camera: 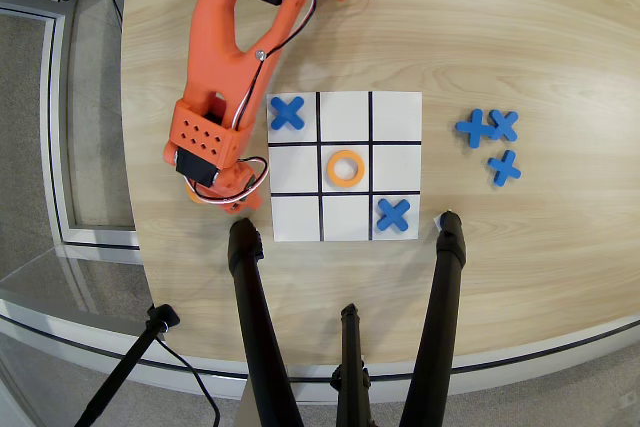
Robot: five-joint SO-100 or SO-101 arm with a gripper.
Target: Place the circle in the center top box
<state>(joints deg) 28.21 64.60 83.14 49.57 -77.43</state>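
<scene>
My orange arm reaches down the left side of the overhead view, and its gripper (pixel 226 197) sits just left of the white 3x3 grid (pixel 400 152). The wrist hides the fingertips, so whether they are open or shut does not show. A sliver of orange circle (pixel 194 194) peeks out beneath the gripper's left edge. Another orange circle (pixel 345 167) lies in the grid's middle cell. The center top box (pixel 345 217), the middle cell of the row nearest the arm's base, is blank. Blue X pieces lie in the top-left cell (pixel 287 113) and the bottom-right cell (pixel 393 214).
Three loose blue X pieces (pixel 489 128) lie on the wooden table (pixel 520 37) right of the grid. Black tripod legs (pixel 255 317) (pixel 442 297) stand along the lower table edge just below the grid. The table's curved left edge runs close to the gripper.
</scene>
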